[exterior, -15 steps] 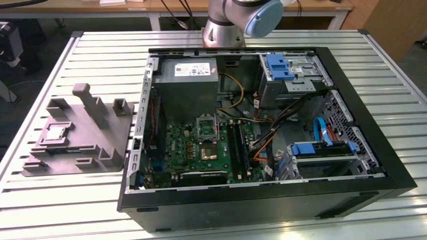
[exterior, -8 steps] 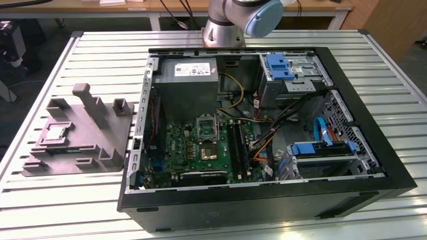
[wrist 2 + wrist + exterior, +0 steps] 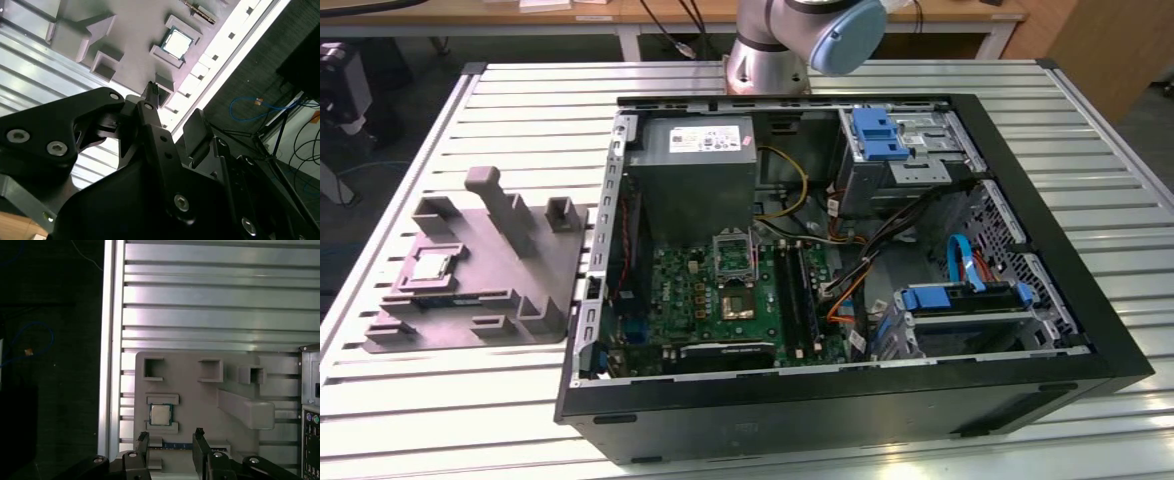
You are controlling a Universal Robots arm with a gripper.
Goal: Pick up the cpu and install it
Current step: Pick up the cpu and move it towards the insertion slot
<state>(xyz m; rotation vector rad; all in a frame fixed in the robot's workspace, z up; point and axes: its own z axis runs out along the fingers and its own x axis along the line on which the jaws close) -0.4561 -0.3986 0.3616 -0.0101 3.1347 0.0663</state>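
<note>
The small, square, silver-topped cpu is seated in the grey moulded plastic tray, just ahead of the black two-fingered gripper, whose jaws are spread and empty. For a clean pickup, opposite chip edges are best straddled squarely.

The exterior view looks steeply down from high over the slatted table, with the open computer case at centre and the grey tray at left. The first wrist view faces straight down past the gripper onto that tray. The second wrist view takes it obliquely along the gripper's body. All three views share the tray and its cpu.
</note>
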